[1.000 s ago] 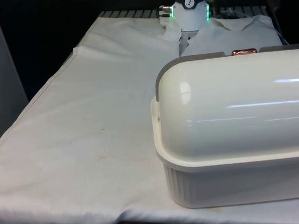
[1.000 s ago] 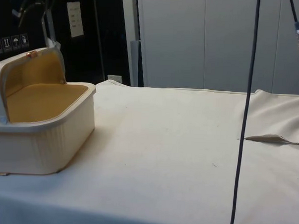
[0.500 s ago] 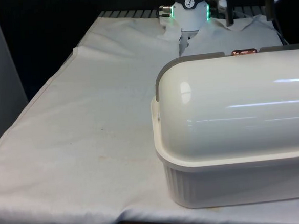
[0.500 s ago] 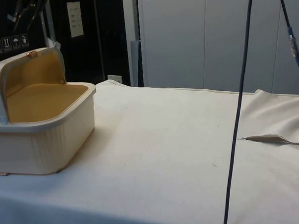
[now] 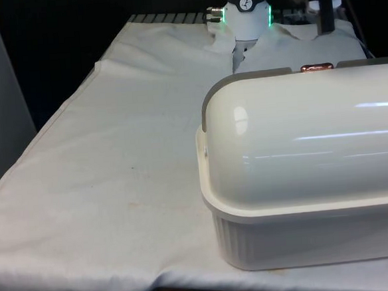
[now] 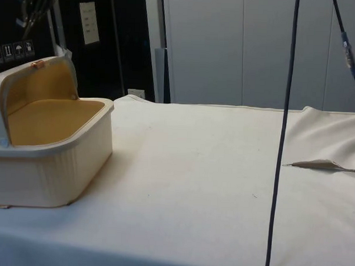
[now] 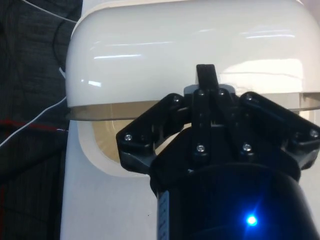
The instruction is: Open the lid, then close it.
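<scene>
Gripper (image 5: 325, 6) shifted; bread box (image 5: 303, 178) lid (image 5: 306, 134) open

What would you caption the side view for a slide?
A cream bread box with its lid rolled open, showing the tan inside, on a white cloth.

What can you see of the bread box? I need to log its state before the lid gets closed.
The bread box is cream, glossy plastic with a ribbed lower wall and a tan interior. Its domed lid is rolled back, leaving the mouth open in the side view. A small copper-coloured handle sits at the lid's edge. It stands upright on the white cloth; nothing else touches it.
</scene>
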Available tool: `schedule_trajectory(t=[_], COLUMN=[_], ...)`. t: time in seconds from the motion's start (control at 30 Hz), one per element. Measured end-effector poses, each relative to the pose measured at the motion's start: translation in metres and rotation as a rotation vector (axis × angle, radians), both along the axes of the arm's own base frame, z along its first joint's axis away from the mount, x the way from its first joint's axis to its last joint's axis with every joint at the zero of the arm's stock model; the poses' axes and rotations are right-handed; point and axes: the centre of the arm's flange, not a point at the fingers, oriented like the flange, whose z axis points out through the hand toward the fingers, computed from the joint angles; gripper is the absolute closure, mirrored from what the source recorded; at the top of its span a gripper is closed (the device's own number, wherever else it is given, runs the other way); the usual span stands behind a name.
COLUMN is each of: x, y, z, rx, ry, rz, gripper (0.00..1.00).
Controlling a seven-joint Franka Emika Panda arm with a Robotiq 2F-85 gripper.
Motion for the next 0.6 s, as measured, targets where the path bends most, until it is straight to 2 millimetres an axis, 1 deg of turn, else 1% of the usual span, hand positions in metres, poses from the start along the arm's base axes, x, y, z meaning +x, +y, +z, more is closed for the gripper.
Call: schedule_trajectory(t=[0.33,0.6], x=[0.0001,0.0055], y=[0.0028,0.0066], z=[-0.0066,-0.0062], rx=[0.001,0.000], ry=[0.010,0.001], rz=[0.000,0.004], gripper=[1.00,1.00])
